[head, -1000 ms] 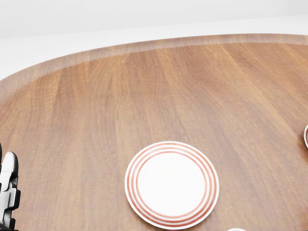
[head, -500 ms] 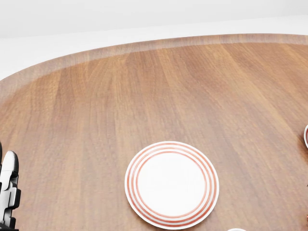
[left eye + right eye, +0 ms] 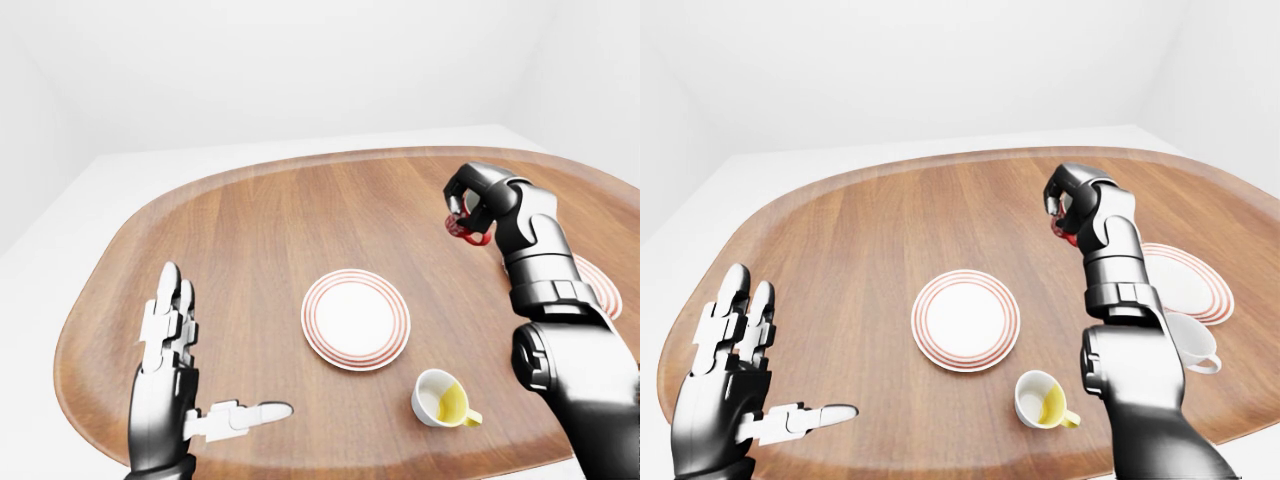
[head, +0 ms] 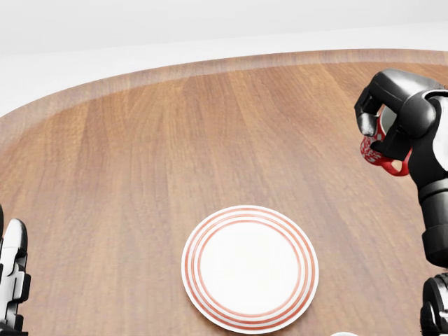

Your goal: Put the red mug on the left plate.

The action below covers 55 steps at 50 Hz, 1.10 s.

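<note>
The red mug (image 4: 381, 150) is held in the right hand (image 4: 389, 112), whose dark fingers are curled round it, well above the wooden table (image 3: 250, 220). Most of the mug is hidden by the fingers: only a red loop of handle below the fist and a sliver of pale rim are seen in the head view, and in the eye views little more than a red fleck shows under the knuckles. Whether the mug is upright or tilted cannot be told.

The hand with the mug is seen to the right of and farther away than the left plate (image 3: 355, 320), a white plate with red rings lying bare near the middle of the table. The mug is well apart from it.

A second ringed plate (image 3: 1185, 280) lies farther right; its left part is covered by the right forearm in the right-eye view, and in the left-eye view only a strip of it is seen beside the arm. A white cup (image 3: 1195, 345) just near it is partly hidden behind the arm. A cup with a yellow inside (image 3: 442, 398) stands near and to the right of the left plate.

The left hand (image 3: 180, 370) is raised at the near left, fingers spread wide and thumb stretched out, holding nothing. In the head view only its fingertips are caught at the lower left edge.
</note>
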Available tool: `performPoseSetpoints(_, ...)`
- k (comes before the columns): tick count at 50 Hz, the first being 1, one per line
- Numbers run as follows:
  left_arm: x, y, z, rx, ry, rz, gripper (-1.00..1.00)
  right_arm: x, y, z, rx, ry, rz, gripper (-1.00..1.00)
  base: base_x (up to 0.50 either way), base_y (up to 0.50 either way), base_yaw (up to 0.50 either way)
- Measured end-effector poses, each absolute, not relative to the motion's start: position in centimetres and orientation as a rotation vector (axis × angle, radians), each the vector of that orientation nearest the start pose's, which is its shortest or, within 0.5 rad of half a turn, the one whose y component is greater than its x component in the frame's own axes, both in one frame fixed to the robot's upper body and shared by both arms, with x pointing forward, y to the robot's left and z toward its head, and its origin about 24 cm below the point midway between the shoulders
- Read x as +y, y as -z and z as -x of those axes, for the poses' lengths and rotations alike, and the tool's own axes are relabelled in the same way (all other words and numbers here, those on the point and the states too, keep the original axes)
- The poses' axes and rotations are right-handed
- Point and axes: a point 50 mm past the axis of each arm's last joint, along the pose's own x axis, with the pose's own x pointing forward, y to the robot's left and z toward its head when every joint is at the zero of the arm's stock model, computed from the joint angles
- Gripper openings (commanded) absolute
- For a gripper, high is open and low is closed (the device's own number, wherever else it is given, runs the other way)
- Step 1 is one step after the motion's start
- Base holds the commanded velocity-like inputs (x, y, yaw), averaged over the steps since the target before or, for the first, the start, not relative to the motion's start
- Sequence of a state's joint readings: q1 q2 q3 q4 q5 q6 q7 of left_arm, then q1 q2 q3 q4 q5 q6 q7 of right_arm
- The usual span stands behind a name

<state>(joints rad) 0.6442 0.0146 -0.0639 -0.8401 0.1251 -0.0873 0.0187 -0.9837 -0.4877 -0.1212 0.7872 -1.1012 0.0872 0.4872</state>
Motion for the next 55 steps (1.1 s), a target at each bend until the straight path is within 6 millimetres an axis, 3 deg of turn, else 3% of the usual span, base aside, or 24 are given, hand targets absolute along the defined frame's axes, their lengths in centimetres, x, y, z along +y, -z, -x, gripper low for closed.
performPoseSetpoints(7,16.5,-12.9,-12.8,-0.300,-0.127,-0.165,1.00,-22.5,-21.2,-41.5,0.240,-0.014,1.371,-1.00,0.00,0.00,0.00)
performPoseSetpoints(15,16.7,-12.8,-12.9,-0.299,-0.127,-0.160,1.00,-14.9,-18.6,-42.8,0.166,-0.155,1.380,-1.00,0.00,0.00,0.00)
performPoseSetpoints(22,16.7,-12.8,-12.9,-0.298,-0.127,-0.157,1.00,-11.1,-17.3,-42.7,0.132,-0.229,1.391,-1.00,0.00,0.00,0.00)
performPoseSetpoints(39,16.8,-12.8,-12.9,-0.298,-0.127,-0.154,1.00,-8.0,-16.1,-42.3,0.107,-0.297,1.405,-1.00,0.00,0.00,0.00)
performPoseSetpoints(55,17.0,-12.6,-12.9,-0.292,-0.131,-0.148,1.00,-6.3,-7.0,-39.0,0.234,-0.465,1.411,-1.00,0.00,0.00,0.00)
